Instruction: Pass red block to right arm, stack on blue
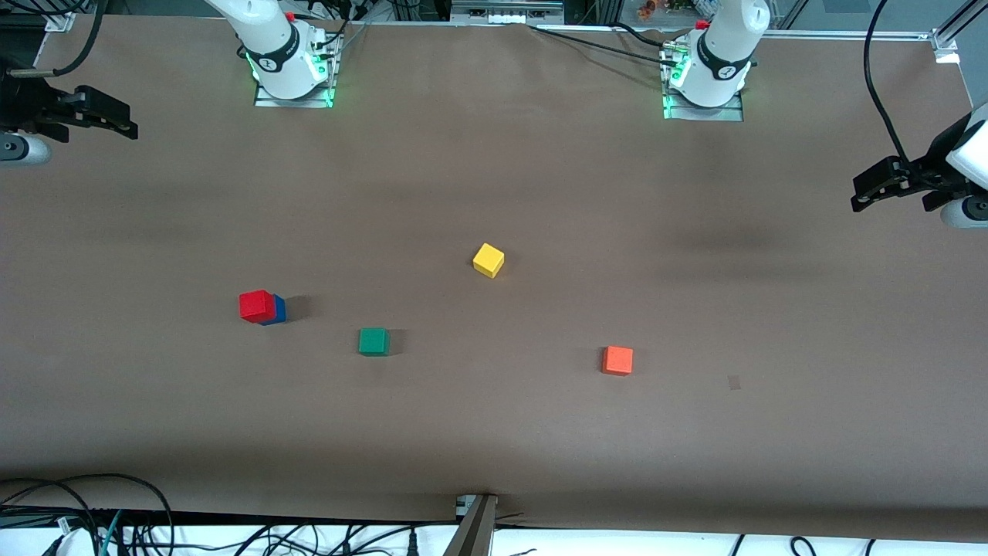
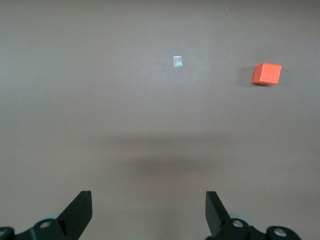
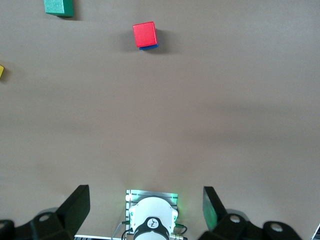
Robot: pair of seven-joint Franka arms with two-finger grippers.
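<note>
The tabletop (image 1: 494, 154) is covered in plain brown paper from one end to the other. Toward the right arm's end sits the blue cube (image 1: 279, 310) with the red block (image 1: 256, 306) resting on top of it (set a little askew, so a blue edge peeks out). A green cube (image 1: 374, 341) lies near that stack, slightly closer to the front camera. The yellow cube (image 1: 488, 259) sits about mid-table, turned at an angle. The orange cube (image 1: 617, 360) lies toward the left arm's end, with a small pale patch of tape (image 1: 734, 382) near it on the paper
</note>
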